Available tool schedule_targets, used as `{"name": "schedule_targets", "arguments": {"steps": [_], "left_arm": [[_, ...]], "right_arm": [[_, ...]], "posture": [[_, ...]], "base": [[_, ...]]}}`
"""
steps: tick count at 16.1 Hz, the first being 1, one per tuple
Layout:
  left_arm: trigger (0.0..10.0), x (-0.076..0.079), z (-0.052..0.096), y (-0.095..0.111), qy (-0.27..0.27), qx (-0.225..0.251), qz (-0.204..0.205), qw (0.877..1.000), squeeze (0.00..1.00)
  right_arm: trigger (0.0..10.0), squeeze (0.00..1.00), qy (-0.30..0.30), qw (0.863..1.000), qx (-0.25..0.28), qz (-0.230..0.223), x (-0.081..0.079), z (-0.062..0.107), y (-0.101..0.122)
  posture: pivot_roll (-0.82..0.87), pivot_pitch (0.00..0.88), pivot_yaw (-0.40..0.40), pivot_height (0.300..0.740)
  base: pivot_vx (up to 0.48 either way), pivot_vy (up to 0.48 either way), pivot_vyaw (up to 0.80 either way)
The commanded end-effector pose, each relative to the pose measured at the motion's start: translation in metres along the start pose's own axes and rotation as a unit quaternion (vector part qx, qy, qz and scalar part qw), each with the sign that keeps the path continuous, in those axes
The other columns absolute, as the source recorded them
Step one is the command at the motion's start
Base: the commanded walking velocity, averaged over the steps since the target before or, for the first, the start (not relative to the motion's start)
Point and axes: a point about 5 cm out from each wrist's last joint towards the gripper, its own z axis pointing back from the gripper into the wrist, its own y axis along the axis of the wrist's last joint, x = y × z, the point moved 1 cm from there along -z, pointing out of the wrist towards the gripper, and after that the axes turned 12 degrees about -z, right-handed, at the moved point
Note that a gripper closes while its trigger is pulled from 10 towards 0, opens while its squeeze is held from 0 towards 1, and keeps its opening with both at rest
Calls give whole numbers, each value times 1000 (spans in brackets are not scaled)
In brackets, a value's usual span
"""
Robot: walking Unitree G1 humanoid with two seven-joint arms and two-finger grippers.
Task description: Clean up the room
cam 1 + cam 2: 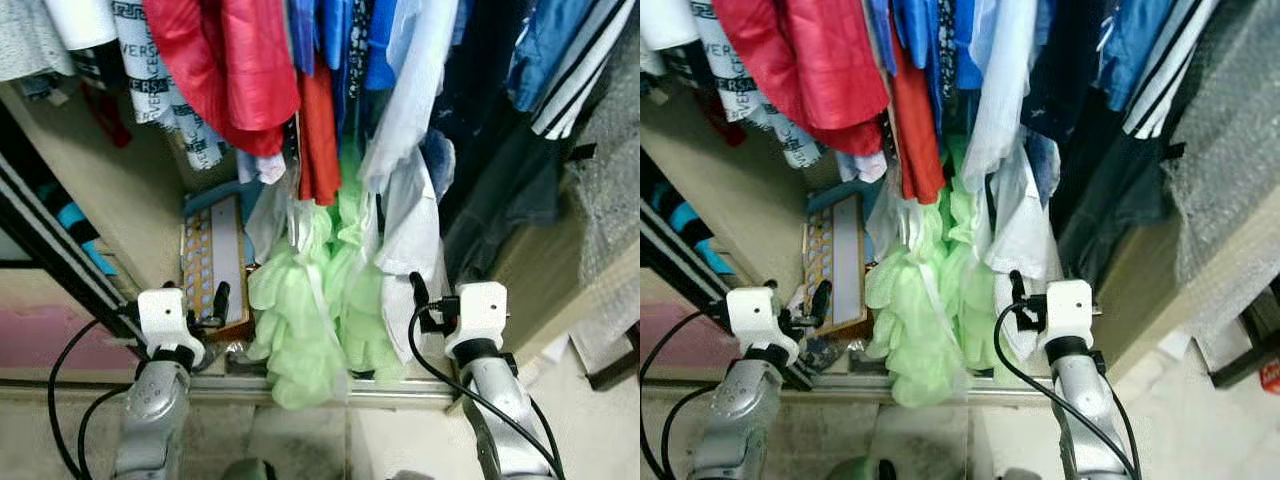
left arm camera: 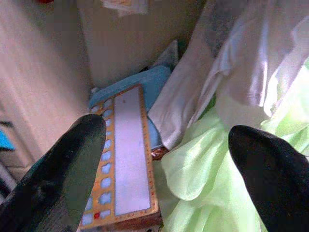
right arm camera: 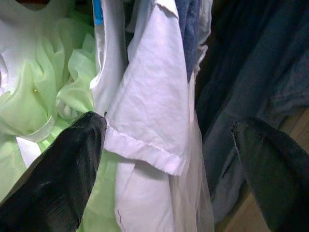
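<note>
I face an open wardrobe packed with hanging clothes: a red jacket, blue garments, a white shirt and a pale green frilly dress reaching the floor rail. My left gripper is raised at the lower left, open, pointing at a flat box with a blue-and-orange patterned border leaning on the wardrobe floor. My right gripper is raised at the lower right, open, its fingers just in front of the white shirt's hem, with dark denim beside it.
A sliding-door track runs along the wardrobe's bottom edge. The wardrobe's beige side panels stand at left and right. A dark sliding door frame stands at far left. Pale floor lies at the lower right.
</note>
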Motion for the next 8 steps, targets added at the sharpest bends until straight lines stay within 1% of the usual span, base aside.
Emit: {"name": "schedule_targets", "arguments": {"steps": [1, 6, 7, 8], "left_arm": [[10000, -2, 0, -2, 0, -3, -5, 1000, 0], [10000, -2, -2, -2, -3, -5, -7, 1000, 0], [10000, -2, -2, -2, -4, -4, -7, 1000, 0], [10000, -2, -2, -2, -5, -5, -6, 1000, 0]], "right_arm": [[10000, 0, 2, 1000, 4, -1, 0, -2, 1], [10000, 0, 4, 1000, 5, -1, -1, -3, 2], [10000, 0, 8, 1000, 7, 7, -2, -3, 3], [10000, 0, 12, 1000, 9, 12, -3, -3, 3]], "posture": [[-56, 0, 45, 740], [-56, 0, 45, 740], [-56, 0, 44, 740], [-55, 0, 44, 740]], "base": [[0, 0, 0], [0, 0, 0], [0, 0, 0], [262, 0, 544]]}}
